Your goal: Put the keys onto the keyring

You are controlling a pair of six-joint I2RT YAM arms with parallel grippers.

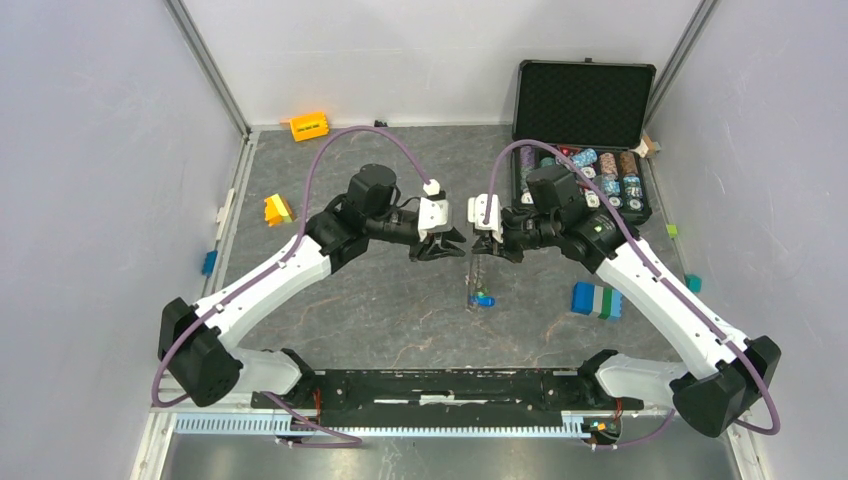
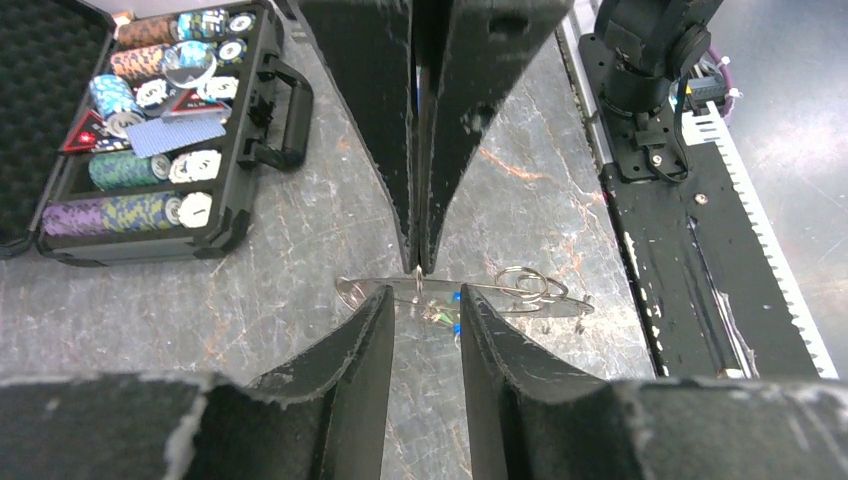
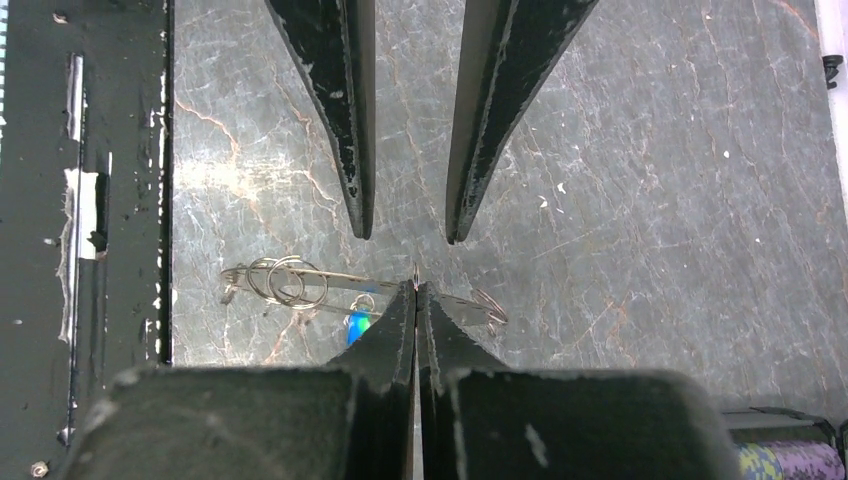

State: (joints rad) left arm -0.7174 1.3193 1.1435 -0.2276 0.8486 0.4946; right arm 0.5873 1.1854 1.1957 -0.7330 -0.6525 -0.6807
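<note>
The keyring [image 1: 472, 275] shows nearly edge-on as a thin grey metal band between the two grippers, also in the left wrist view [image 2: 520, 300] and the right wrist view [image 3: 330, 282]. My right gripper [image 1: 487, 245] [image 3: 416, 290] is shut on its upper rim. Two small silver split rings [image 3: 285, 281] hang on the band. The keys [image 1: 484, 299], with blue and green heads, hang under the band [image 3: 356, 328] [image 2: 440, 313]. My left gripper [image 1: 441, 246] [image 2: 427, 298] is open and empty. Its fingertips sit just short of the band, facing the right gripper.
An open black case [image 1: 583, 105] of poker chips stands at the back right. Loose blocks lie around: orange [image 1: 309, 126], yellow-orange [image 1: 276, 209], blue-green [image 1: 597, 299]. The black base rail [image 1: 450, 385] runs along the near edge.
</note>
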